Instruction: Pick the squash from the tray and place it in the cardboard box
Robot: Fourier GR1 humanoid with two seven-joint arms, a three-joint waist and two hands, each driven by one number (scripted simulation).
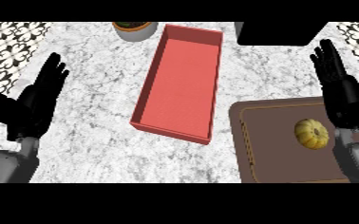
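Marble counter (91, 76) is occupied by one red box (181, 83), one brown tray (273, 142) and one pot (135, 29). One squash (311, 133) is seen on the tray. Left hand (36, 102) and right hand (338, 88) are held spread, nothing grasped.

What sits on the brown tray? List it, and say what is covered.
One yellow squash lies on the brown tray, near its right side. The right hand and its forearm cover the tray's right edge, so anything there is hidden. The red box holds nothing.
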